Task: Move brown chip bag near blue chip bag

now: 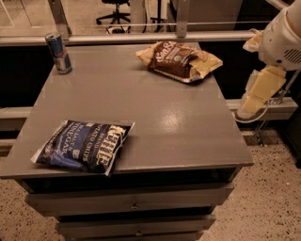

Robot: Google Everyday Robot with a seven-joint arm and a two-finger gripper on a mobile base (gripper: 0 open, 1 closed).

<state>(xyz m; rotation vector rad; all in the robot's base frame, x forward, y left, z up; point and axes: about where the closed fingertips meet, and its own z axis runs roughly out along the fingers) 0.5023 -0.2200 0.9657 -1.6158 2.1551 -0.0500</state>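
Observation:
The brown chip bag [178, 60] lies at the far right of the grey table top [141, 103], dark brown front up with tan ends. The blue chip bag [85, 146] lies flat at the near left corner, slightly over the front edge. My gripper [256, 96] hangs at the end of the white arm [282, 40], off the table's right side. It is level with the table's far half, apart from both bags and holding nothing that I can see.
A small blue drink can [59, 52] stands upright at the far left corner. The table has drawers [131, 204] below its front edge. A rail [141, 37] runs behind the table. An office chair [115, 10] stands beyond it.

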